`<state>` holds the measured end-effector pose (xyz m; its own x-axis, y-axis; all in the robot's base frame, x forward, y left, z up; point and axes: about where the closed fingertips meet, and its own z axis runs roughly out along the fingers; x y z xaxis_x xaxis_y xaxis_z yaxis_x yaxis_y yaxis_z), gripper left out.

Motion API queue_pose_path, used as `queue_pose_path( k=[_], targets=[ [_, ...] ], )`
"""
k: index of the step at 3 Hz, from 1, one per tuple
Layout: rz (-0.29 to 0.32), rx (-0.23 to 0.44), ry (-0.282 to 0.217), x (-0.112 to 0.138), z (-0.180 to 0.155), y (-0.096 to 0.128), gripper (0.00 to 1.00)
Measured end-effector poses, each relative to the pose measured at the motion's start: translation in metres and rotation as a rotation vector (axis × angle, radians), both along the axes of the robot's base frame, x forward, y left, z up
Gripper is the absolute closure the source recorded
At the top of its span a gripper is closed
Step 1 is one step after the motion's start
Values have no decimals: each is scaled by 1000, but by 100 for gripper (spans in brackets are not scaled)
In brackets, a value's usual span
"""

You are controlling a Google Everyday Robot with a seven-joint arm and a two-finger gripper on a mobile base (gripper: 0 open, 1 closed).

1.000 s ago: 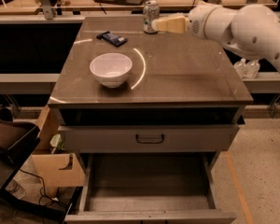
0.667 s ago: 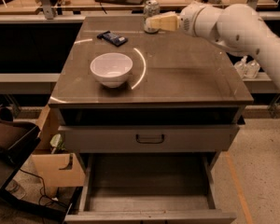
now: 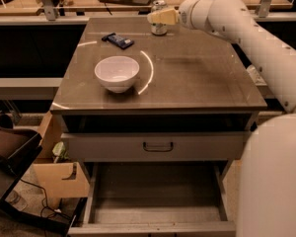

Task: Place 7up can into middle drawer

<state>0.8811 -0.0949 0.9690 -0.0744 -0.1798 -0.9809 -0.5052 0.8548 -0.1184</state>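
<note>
The 7up can [image 3: 159, 29] stands upright at the far edge of the grey tabletop [image 3: 197, 78], its shiny top showing above my gripper. My gripper [image 3: 160, 17], cream-coloured at the end of the white arm, reaches in from the right and lies across the can's upper body at can height. The middle drawer [image 3: 153, 214] is pulled out at the bottom front of the cabinet, a shallow grey tray with nothing in it, well below and in front of the can.
A white bowl [image 3: 117, 73] sits on the left front of the tabletop. A dark snack bar [image 3: 118, 40] lies at the back left, beside the can. A shut drawer front with a dark handle [image 3: 158, 146] is above the open drawer. A cardboard box [image 3: 61, 177] stands on the floor at left.
The arm has swung left along the table's far edge. The gripper, which was just right of the can, now overlaps it.
</note>
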Motion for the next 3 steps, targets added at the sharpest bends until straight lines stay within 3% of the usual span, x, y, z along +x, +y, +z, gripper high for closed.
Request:
queue_pose_path(
  k=[3],
  targets=[
    [-67,47,2,92,-30,7,0]
  ],
)
